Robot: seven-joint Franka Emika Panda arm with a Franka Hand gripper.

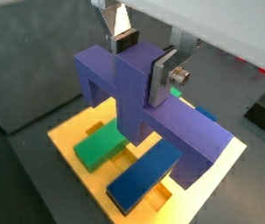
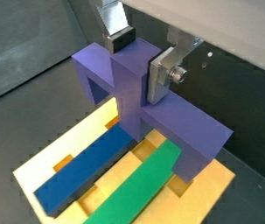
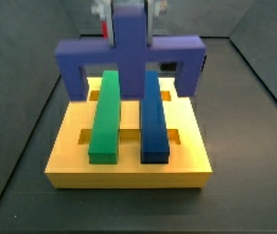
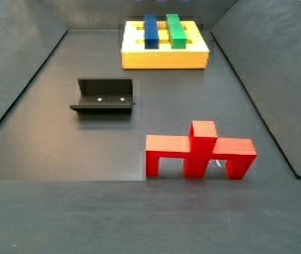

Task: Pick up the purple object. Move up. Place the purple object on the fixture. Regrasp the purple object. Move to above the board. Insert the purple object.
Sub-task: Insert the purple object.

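Note:
My gripper (image 1: 142, 59) is shut on the raised stem of the purple object (image 1: 158, 114), with one finger plate on each side of the stem in both wrist views (image 2: 141, 57). The purple object (image 2: 158, 118) hangs with its wide bar level and its legs pointing down over the far end of the yellow board (image 2: 52, 171). In a side view the purple object (image 3: 131, 50) hangs over the far end of the board (image 3: 128, 169), under the gripper (image 3: 131, 11). Whether its legs touch the board I cannot tell. The fixture (image 4: 103, 96) sits bare on the floor, well away from the board (image 4: 166, 60).
A long green bar (image 3: 106, 114) and a long blue bar (image 3: 154, 114) lie side by side in the board's slots. A red cross-shaped piece (image 4: 200, 154) stands on the dark floor near the front. Dark walls close in the floor on both sides.

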